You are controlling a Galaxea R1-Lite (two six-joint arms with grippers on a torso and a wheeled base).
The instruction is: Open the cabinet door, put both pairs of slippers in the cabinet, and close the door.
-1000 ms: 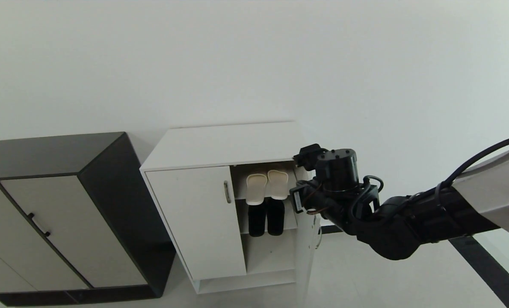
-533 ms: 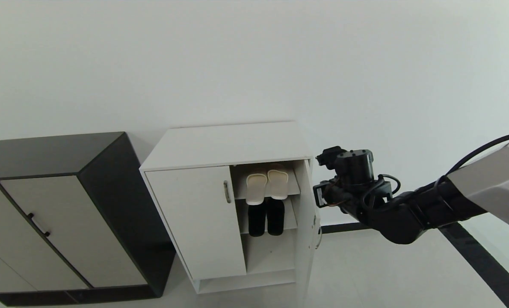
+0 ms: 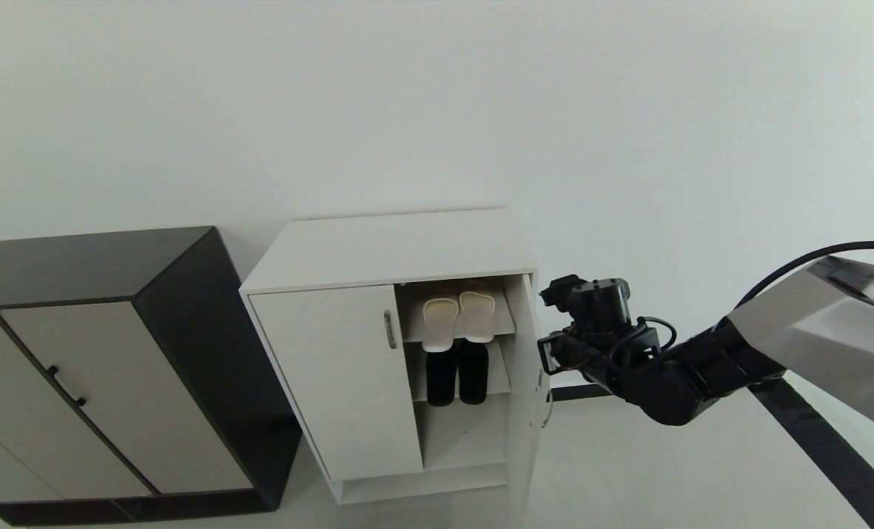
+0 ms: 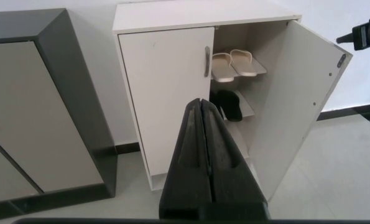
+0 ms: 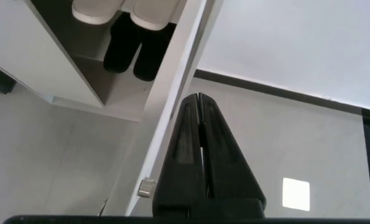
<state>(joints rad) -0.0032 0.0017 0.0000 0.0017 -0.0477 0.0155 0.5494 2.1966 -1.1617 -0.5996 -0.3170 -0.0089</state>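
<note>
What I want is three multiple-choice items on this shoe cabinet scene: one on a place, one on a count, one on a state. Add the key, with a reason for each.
1. Where does the cream pair lie?
A. on the top shelf of the white cabinet
B. on the bottom shelf
C. on top of the cabinet

2. How many pairs of slippers are in the cabinet?
A. one
B. two
C. three

3. How does the cabinet's right door stand?
A. shut
B. off its hinges
C. open

Key:
1 A: the cream pair rests on the top shelf, just above the black pair.
2 B: one cream pair and one black pair show inside.
3 C: the door is swung outward, so the shelves behind it show.
</note>
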